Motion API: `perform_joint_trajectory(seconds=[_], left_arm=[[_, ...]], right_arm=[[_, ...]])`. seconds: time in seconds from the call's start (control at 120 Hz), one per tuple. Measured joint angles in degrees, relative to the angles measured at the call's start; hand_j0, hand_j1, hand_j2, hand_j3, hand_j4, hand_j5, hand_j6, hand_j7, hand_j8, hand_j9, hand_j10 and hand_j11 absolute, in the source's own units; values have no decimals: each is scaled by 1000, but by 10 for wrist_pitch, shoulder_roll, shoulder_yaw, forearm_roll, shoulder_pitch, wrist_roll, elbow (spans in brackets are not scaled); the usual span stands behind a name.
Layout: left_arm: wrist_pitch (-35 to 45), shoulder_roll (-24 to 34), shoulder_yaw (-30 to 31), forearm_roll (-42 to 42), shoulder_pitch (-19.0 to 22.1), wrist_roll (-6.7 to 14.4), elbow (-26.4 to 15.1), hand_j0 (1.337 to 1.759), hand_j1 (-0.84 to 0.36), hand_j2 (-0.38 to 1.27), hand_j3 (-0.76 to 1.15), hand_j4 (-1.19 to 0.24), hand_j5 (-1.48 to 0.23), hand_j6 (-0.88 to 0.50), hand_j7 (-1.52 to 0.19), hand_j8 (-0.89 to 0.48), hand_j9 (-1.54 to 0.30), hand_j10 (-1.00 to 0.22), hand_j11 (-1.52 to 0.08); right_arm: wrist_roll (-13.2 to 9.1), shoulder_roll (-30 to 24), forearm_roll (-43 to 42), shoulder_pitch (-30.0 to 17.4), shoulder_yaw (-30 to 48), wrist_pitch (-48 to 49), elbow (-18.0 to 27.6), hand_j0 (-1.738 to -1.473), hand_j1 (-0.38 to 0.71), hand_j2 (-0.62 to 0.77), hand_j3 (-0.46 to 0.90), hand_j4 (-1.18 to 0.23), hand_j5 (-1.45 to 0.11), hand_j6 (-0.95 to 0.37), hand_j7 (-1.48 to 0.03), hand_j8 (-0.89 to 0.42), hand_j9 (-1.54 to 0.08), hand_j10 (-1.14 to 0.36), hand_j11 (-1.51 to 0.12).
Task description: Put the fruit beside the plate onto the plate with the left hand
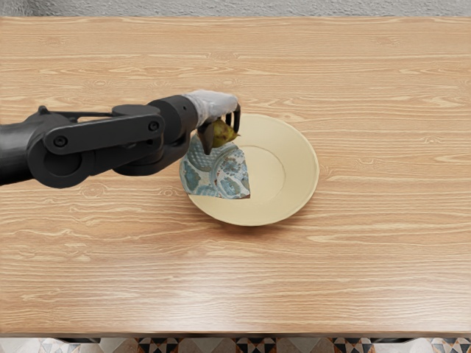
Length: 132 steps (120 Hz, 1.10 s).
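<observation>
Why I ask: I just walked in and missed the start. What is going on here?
The left robot hand has its fingers closed around a small yellow-green fruit and holds it at the left rim of the cream plate on the wooden table. The fruit has not been let go. A blue patterned patch shows on the plate's left side. The right arm is out of view.

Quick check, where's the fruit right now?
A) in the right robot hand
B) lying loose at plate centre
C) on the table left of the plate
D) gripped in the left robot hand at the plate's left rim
D: the fruit sits between the curled fingers of the left robot hand, seen against the left rim of the plate.
</observation>
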Motion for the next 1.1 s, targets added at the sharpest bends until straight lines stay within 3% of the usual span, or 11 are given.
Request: perform_joint_trajectory(seconds=[0.567,0.958,1.1], left_arm=[[-3,-12,8,0,31,0,0,1657,-243,300,0,-535,-765,-375,-754,-412,-753,-582,-753],[-3,-3,-4,-6,23,0,-18,1658,-83,107,0,-372,-489,-343,-487,-350,-486,-375,-486],[-43,29,-57,-32,31,0,-45,1658,20,74,0,-282,-368,-268,-367,-271,-367,-284,-367]], right_arm=[[0,0,0,0,0,0,0,-1658,-349,0,0,0,0,0,0,0,0,0,0],[0,0,0,0,0,0,0,-1658,-349,0,0,0,0,0,0,0,0,0,0],[0,0,0,0,0,0,0,-1658,-349,0,0,0,0,0,0,0,0,0,0]])
